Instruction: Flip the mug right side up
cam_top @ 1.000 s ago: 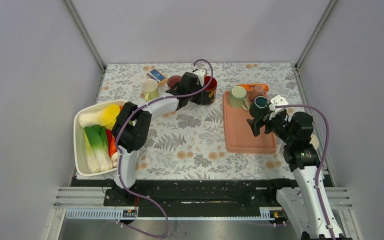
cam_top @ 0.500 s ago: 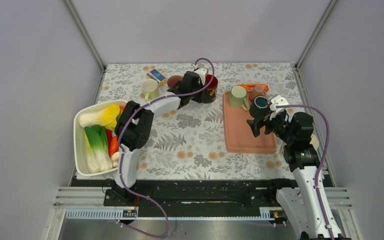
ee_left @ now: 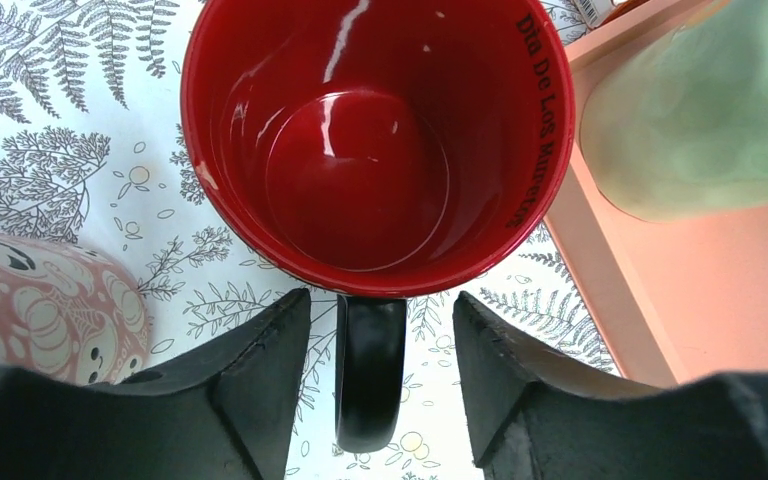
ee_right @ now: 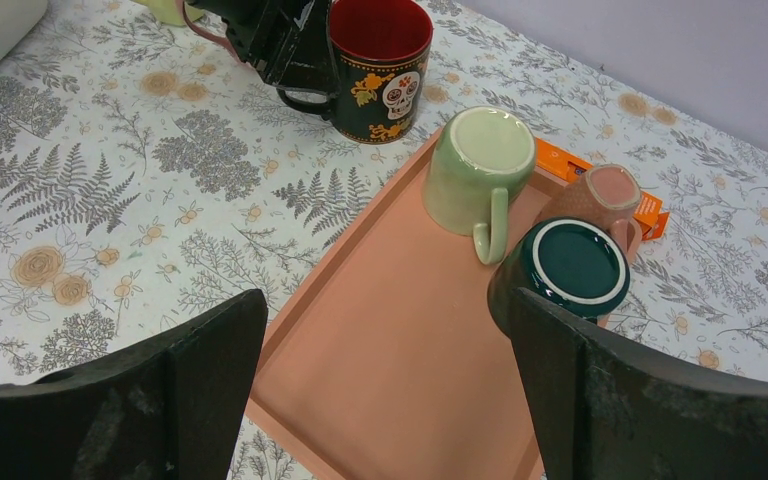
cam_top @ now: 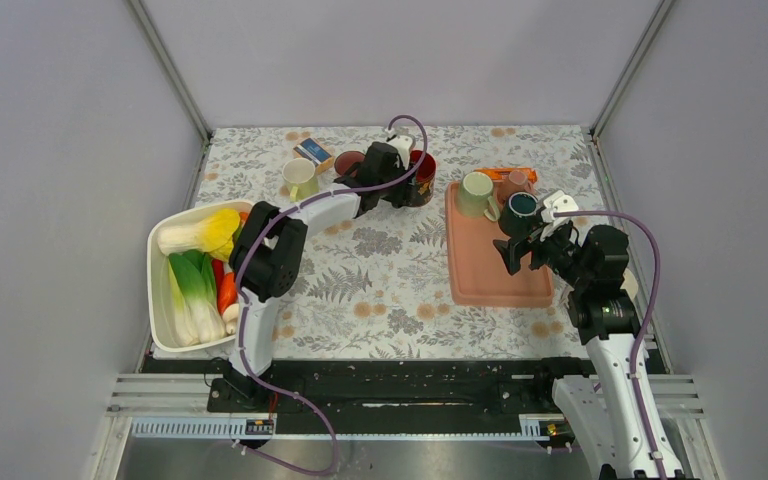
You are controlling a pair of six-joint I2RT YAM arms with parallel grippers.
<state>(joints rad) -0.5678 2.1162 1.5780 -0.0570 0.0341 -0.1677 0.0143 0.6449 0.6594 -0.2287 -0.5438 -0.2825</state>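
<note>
The mug [ee_left: 375,150], black outside with a skull print and red inside, stands upright on the floral cloth, mouth up [cam_top: 419,179]. My left gripper [ee_left: 380,302] is open. Its fingers flank the black handle [ee_left: 370,380] with a gap on each side, touching nothing. In the right wrist view the mug [ee_right: 380,70] shows at the far end with the left gripper [ee_right: 290,55] beside it. My right gripper [ee_right: 385,310] hangs wide open and empty above the salmon tray [ee_right: 400,340], near its right side [cam_top: 518,245].
On the tray [cam_top: 490,275] stand three upside-down mugs: a green one [ee_right: 475,170], a dark teal one [ee_right: 570,265] and a pink one [ee_right: 605,195]. A yellow mug [cam_top: 300,178], a brown cup [cam_top: 348,162] and a small box [cam_top: 312,150] stand behind. A white bin [cam_top: 160,290] holds vegetables at left.
My left gripper's jaws have parted and let go of the mug's handle; the mug stays standing upright. The right arm has not moved.
</note>
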